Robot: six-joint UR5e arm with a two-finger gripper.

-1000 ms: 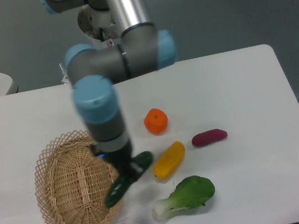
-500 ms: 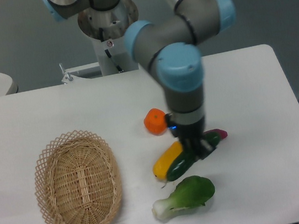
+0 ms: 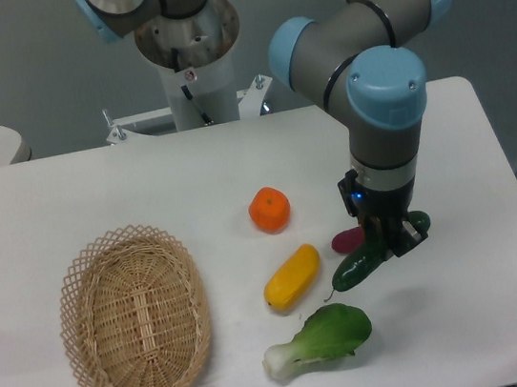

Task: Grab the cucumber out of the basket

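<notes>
My gripper (image 3: 389, 239) is shut on the dark green cucumber (image 3: 360, 264) and holds it at a tilt well above the table, right of the middle. The cucumber's lower end points down-left toward the bok choy. The tan wicker basket (image 3: 91, 352) lies at the front left with nothing in it, far to the left of the gripper. The arm hangs down over the cucumber and hides part of it.
A small purple vegetable (image 3: 345, 240) lies right behind the cucumber, mostly hidden by it. A yellow vegetable (image 3: 292, 277) lies left of the cucumber. An orange fruit (image 3: 269, 209) sits behind that. A leafy bok choy (image 3: 322, 338) lies in front.
The gripper has carried the cucumber from the basket's right rim rightward across the table, past the yellow vegetable, to above the purple vegetable. The basket now holds nothing.
</notes>
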